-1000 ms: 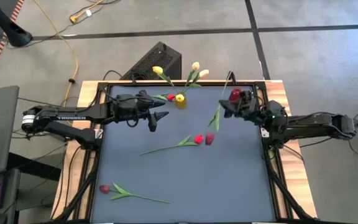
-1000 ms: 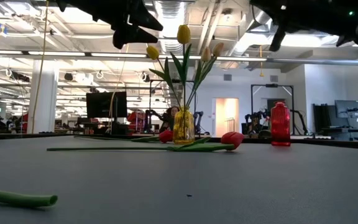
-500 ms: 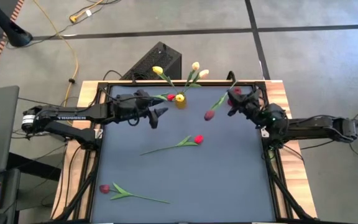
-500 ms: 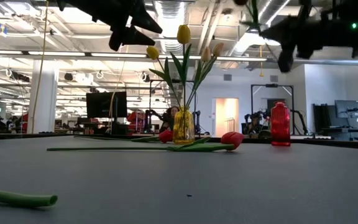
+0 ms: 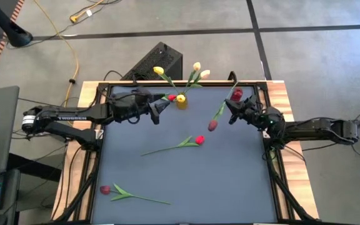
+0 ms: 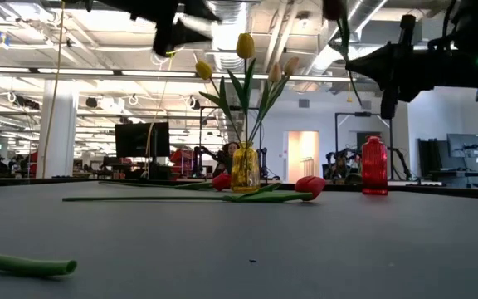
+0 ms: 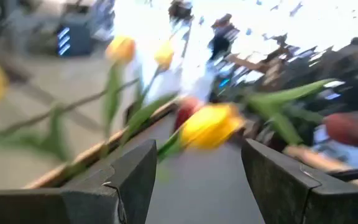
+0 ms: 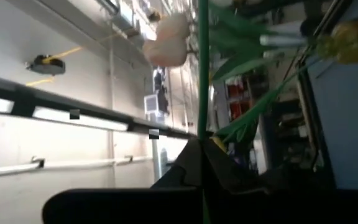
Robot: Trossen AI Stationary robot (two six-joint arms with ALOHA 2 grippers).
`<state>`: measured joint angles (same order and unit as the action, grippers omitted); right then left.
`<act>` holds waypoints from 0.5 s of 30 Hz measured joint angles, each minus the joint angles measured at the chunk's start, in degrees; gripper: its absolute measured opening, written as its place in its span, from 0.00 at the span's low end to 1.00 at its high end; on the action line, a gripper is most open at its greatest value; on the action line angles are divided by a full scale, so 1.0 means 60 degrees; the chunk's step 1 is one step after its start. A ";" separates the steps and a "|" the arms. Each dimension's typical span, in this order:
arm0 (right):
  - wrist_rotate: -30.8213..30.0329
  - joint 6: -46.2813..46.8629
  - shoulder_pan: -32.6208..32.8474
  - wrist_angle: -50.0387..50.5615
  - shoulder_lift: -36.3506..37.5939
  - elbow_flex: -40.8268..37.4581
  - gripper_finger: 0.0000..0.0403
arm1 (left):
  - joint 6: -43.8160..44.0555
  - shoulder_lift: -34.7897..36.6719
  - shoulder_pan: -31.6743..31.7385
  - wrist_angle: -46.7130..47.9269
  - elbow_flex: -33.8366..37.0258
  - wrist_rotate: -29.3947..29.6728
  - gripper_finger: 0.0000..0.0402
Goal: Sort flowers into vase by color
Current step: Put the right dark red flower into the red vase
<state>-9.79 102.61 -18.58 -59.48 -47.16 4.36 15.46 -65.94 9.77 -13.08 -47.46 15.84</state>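
Observation:
My right gripper (image 5: pixel 229 114) is shut on a dark red flower (image 5: pixel 212 125), held in the air beside the red vase (image 5: pixel 236 95) at the far right. My left gripper (image 5: pixel 159 107) hangs open and holds nothing, just left of the yellow vase (image 5: pixel 181 100), which carries yellow and cream tulips (image 5: pixel 196 66). In the left wrist view the open gripper (image 7: pixel 194 180) frames a yellow tulip head. A red tulip (image 5: pixel 199 140) lies flat mid-table. Another dark red one (image 5: pixel 105 189) lies near the front left. A third red head (image 5: pixel 171 97) lies by the yellow vase. My right gripper pinches the flower's thin green stem (image 8: pixel 202 124) between its two fingers, roughly midway along its length. The fingers come about level from the table's right and lie across the stem. The flower is lifted clear of the table, its head (image 6: pixel 333 8) toward the table's middle.
The red vase (image 6: pixel 373 166) and yellow vase (image 6: pixel 245 166) stand upright near the far edge. The dark mat (image 5: pixel 186 175) has free room between the two lying flowers. A black box (image 5: pixel 161 59) sits on the floor beyond the table's far edge.
My right gripper has sunk and rolled with the flower, staying shut on the stem. The flower has swung about: its head rose from beside the lying red tulip and then came partway back down. My left gripper has tipped up to level, its fingers now nearer the yellow vase.

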 joint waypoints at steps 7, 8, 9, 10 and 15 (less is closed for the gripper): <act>0.0464 0.0136 0.0413 -0.0039 0.0004 0.0775 0.05 | -0.4905 -0.1423 -0.0967 -0.1553 -0.1148 -0.0576 0.56; 0.0471 0.0109 0.0489 0.0053 0.0004 0.0844 0.05 | -0.5764 -0.1685 -0.1076 -0.1555 -0.1467 -0.0542 0.56; 0.0471 0.0108 0.0566 0.0117 0.0004 0.0891 0.05 | -0.6494 -0.2011 -0.1169 -0.1548 -0.1821 -0.0461 0.56; 0.0467 0.0106 0.0674 0.0148 0.0001 0.0909 0.05 | -0.7091 -0.2301 -0.1238 -0.1514 -0.2182 -0.0364 0.56; 0.0184 0.0151 0.1223 0.0313 -0.0022 0.0944 0.05 | -0.9742 -0.3755 -0.1324 -0.0736 -0.4547 -0.0624 0.56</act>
<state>-8.68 103.52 -11.24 -57.60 -47.29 10.02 -42.99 -88.47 1.83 -17.50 -74.75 12.09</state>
